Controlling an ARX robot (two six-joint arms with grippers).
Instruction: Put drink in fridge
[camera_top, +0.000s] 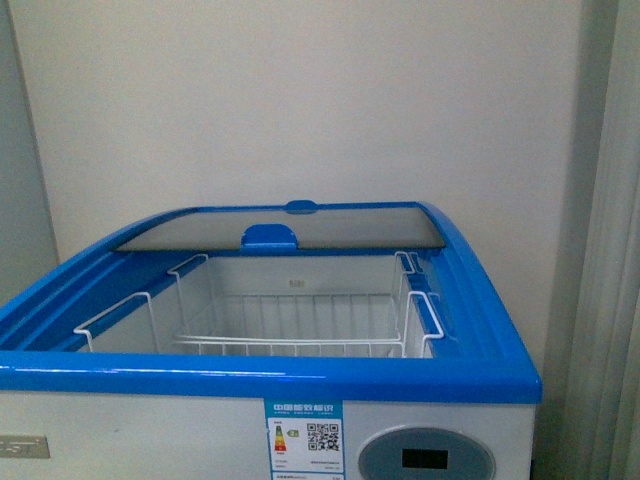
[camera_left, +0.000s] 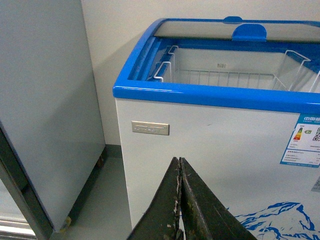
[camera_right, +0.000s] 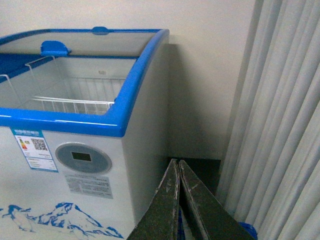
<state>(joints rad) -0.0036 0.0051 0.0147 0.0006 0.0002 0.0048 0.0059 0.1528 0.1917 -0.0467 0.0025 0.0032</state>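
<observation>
The fridge is a white chest freezer with a blue rim, and it fills the lower half of the front view. Its glass lid is slid to the back, so the white wire basket inside shows, with nothing in it. The drink is out of view. My left gripper is shut with nothing held, low in front of the fridge's white front wall. My right gripper is also shut and holds nothing, by the fridge's right corner.
A tall grey-white cabinet stands left of the fridge with a gap of floor between. Pale curtains hang to the right. A wall is close behind. A round grey display and a label sit on the fridge front.
</observation>
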